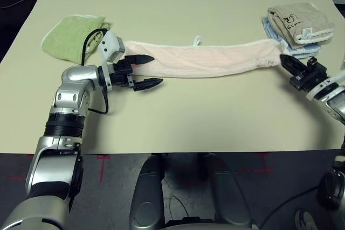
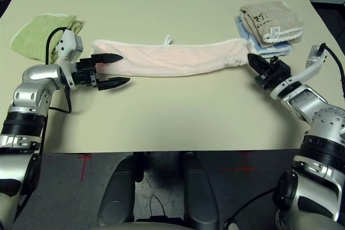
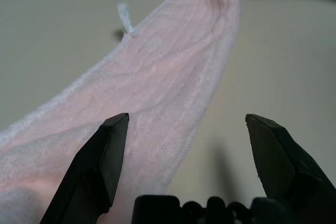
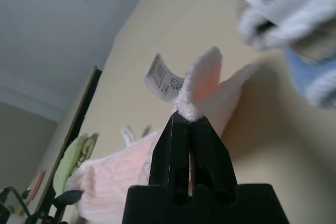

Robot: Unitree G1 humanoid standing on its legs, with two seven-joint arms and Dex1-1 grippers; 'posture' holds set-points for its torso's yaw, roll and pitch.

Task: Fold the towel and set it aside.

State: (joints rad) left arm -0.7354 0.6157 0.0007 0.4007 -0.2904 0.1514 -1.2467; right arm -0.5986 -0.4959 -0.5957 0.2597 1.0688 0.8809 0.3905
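Pinching the towel (image 4: 202, 85) beside its unreadable white tag (image 4: 164, 78), right fingers (image 4: 176, 145) clamp; left fingers (image 3: 97, 166) spread apart.

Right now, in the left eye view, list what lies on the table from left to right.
green towel → left gripper, open → pink towel stretched across → right gripper, shut on the pink towel's end. The beige and blue folded stack overlaps that end.

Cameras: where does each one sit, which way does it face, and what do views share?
Head eyes: look down at the table over both silver forearms, the pink towel stretched between the arms.
Left wrist: looks along the open left gripper down the towel.
Right wrist: looks along the right gripper, jaws shut on a towel corner.
Shared: the towel's white loop.
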